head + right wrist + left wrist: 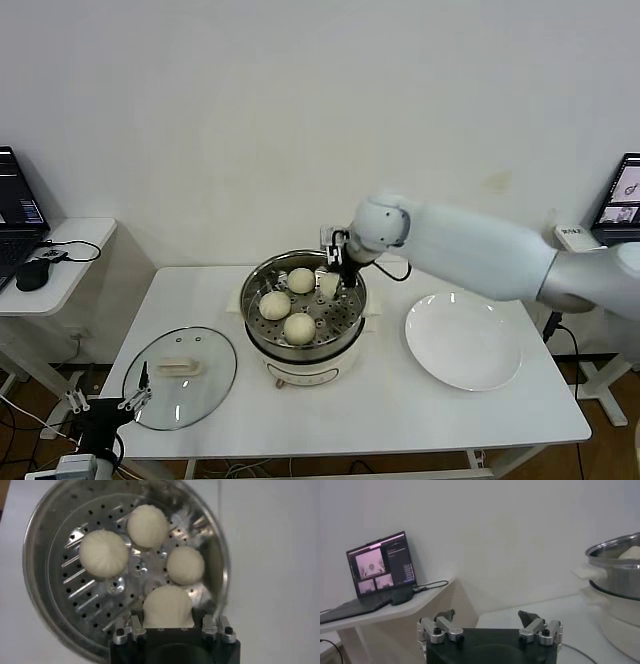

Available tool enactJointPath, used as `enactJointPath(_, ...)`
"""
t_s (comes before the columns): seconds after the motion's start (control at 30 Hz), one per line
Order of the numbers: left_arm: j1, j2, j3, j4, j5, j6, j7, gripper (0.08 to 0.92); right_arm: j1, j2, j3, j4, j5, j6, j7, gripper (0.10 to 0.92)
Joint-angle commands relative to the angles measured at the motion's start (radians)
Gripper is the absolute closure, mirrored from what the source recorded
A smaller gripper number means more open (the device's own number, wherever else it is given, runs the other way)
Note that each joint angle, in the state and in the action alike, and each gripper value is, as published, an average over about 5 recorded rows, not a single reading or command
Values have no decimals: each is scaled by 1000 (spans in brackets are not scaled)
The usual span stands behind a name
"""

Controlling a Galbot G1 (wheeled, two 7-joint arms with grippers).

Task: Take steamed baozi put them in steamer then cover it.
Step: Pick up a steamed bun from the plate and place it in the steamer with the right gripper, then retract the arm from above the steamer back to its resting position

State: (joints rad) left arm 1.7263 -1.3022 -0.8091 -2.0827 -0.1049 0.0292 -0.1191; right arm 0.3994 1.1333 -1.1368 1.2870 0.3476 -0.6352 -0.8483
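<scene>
Four baozi (146, 525) in steamer (262, 285); right end effector (168, 625) pinching one near rim; left end effector (490, 630) spread, parked off table edge.

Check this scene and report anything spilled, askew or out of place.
Nothing stands out. Three baozi sit on the perforated tray inside the steamer, and the right pincer is over it with the fourth. The plate is bare, and the glass lid lies flat beside the steamer.

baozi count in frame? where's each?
4, all inside the steamer: three baozi resting on the tray, the fourth at the right gripper. Plate is bare; none seem hidden.
</scene>
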Motion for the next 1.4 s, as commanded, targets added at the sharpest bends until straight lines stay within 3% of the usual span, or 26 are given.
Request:
enactJointPath(0.03,0,-1,-2,0,0,-1,-1,177,-68,60,-6,-40,-17,-27,29,420)
enactJointPath(0.4,-6,0,-2,3,0,-1,-1,177,-58,33,19,-19,-29,-19,14,412)
enactJointPath(0.6,-9,4,-6,5,-6,0,-1,177,1,-38,59,50,-8,-2,20,281)
enactJointPath(0.7,-12,7,-8,7,-12,0,-2,177,17,-108,90,120,40,-5,113,221)
enactJointPath(0.83,-16,8,-7,11,-18,-1,-3,177,-45,-233,168,244,136,-4,337,204)
enactJointPath(1.0,-20,10,2,21,-18,-6,-5,177,-309,-391,364,418,231,73,633,202)
enactJointPath(1.13,-27,11,10,34,-17,-8,-12,177,-673,-480,675,518,184,209,775,203)
enactJointPath(1.27,-33,13,26,45,-3,-9,-19,177,-1128,-469,1096,576,33,363,812,203)
enactJointPath(1.4,-43,11,47,67,40,-17,-30,177,-1467,-346,1425,579,-127,535,783,203)
